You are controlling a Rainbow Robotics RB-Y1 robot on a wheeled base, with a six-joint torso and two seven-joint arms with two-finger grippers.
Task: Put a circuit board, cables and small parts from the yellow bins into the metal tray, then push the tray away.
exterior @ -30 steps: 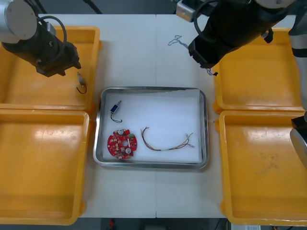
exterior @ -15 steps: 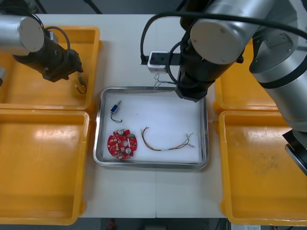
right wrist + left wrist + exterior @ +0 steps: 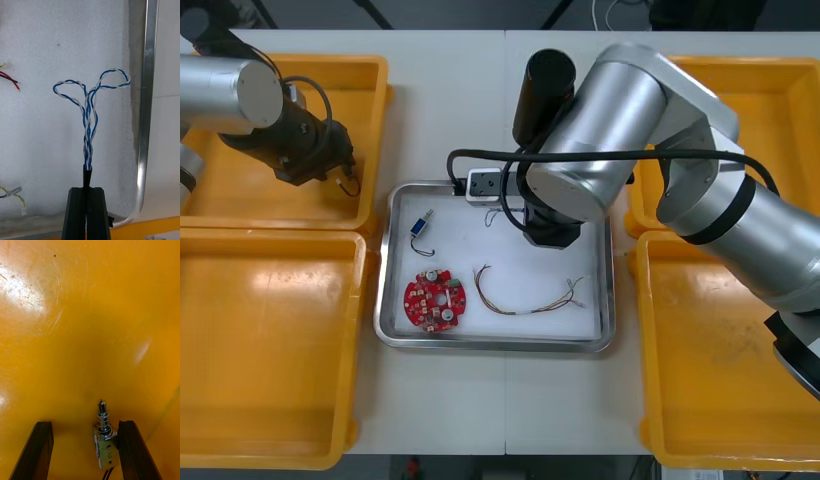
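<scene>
The yellow bin (image 3: 90,315) is lying beneath the left gripper (image 3: 86,423), whose fingers are standing wide apart. The metal tray (image 3: 144,112) is lying beneath the right gripper (image 3: 87,189), whose fingers are clamping the twisted blue and white cable (image 3: 89,112), with its loops extending beyond the fingertips. A small metal part (image 3: 104,438) is touching the inner face of one left finger.

Yellow bins (image 3: 270,340), red circuit board (image 3: 434,299), twisted blue-and-white cable (image 3: 89,123), white-lined tray (image 3: 495,345)
</scene>
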